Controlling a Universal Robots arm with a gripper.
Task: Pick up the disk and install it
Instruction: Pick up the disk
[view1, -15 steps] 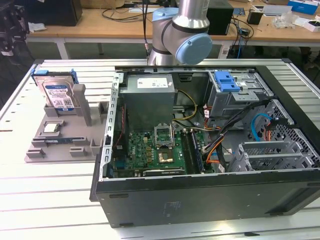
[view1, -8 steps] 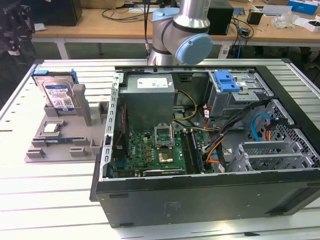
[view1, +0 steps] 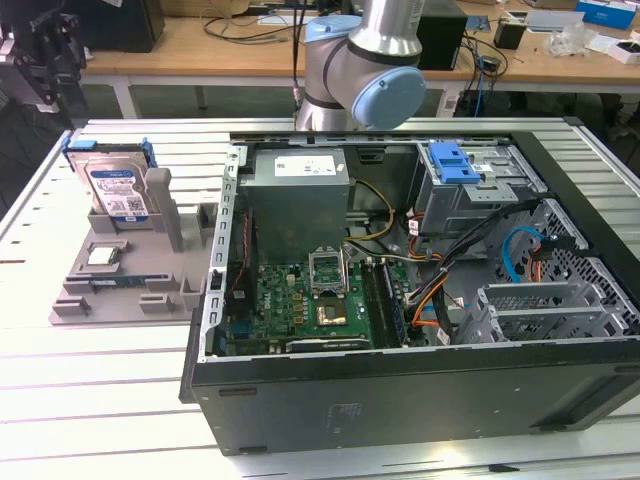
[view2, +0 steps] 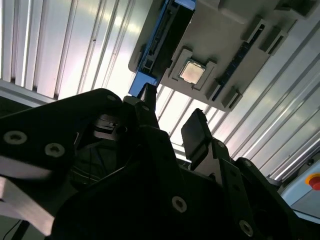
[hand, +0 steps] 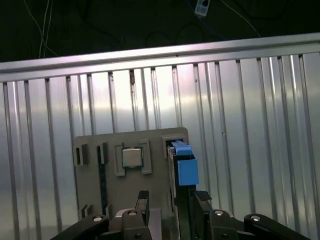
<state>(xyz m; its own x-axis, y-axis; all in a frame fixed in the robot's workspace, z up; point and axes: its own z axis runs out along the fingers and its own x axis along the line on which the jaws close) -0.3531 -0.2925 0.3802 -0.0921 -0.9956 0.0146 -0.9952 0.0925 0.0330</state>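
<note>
I am holding the hand (hand: 171, 196) wide open and empty, its fingers (hand: 142, 200) spread over the grey holder (hand: 90, 180). Just past them the disk (hand: 184, 167) is standing on edge in the holder's slot, apparently clear of both fingers, beside the CPU chip (hand: 132, 157). The ribbed tabletop (hand: 250, 125) is stretching beyond.

We see the disk (view1: 113, 188) standing upright in the grey holder (view1: 130, 290). Its silver body is blue-framed, label showing.
</note>
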